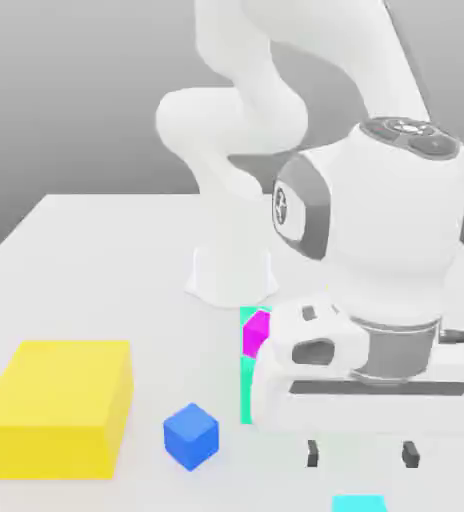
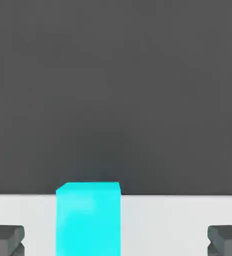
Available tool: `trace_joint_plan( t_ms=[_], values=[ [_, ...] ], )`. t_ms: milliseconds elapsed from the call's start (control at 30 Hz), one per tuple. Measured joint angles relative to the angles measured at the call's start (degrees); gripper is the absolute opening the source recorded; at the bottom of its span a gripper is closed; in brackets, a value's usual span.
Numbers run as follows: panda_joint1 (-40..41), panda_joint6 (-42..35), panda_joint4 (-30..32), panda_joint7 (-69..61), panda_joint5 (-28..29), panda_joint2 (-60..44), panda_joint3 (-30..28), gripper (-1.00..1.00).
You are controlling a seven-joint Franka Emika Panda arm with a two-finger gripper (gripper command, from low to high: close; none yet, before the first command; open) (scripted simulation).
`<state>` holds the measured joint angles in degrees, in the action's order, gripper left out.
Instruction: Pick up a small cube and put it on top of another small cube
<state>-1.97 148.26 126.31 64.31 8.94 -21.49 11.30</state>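
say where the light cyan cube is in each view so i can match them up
Exterior view: the light cyan cube is at the bottom edge, right of centre, partly cut off by the frame.
Hand view: it stands between the two fingers of the open claw, nearer one of them.
Shared landmark: the claw's pair of dark fingertips.

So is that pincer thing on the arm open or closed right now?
Open: the gripper has its two fingers wide apart, with nothing gripped between them.
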Motion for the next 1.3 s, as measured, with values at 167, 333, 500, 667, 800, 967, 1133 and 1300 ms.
trace_joint_plan(
  t_ms=[167, 333, 500, 667, 800, 967, 1133, 1300],
  values=[
    [-2.08, 6.77, -1.86, 1.95, 2.22, -9.77, -2.22, -1.00],
    [-2.07, 6.84, -1.86, 1.92, 2.18, -9.77, -2.20, -1.00],
    [-1.07, 2.90, -0.78, 0.71, 0.49, -4.78, -0.84, -1.00],
    [-0.96, -2.13, 4.45, -4.95, 1.08, 4.99, 1.51, -1.00],
    [-1.30, -5.05, 9.74, -11.92, 0.92, 13.03, 3.57, -1.00],
    [-3.32, -8.39, 16.50, -22.71, -2.13, 23.51, 5.47, -1.00],
    [-6.80, -11.73, 23.25, -34.64, -6.67, 34.20, 4.62, -1.00],
    [-12.14, -15.18, 29.97, -46.57, -11.15, 44.76, 2.61, -1.00]
  ],
)
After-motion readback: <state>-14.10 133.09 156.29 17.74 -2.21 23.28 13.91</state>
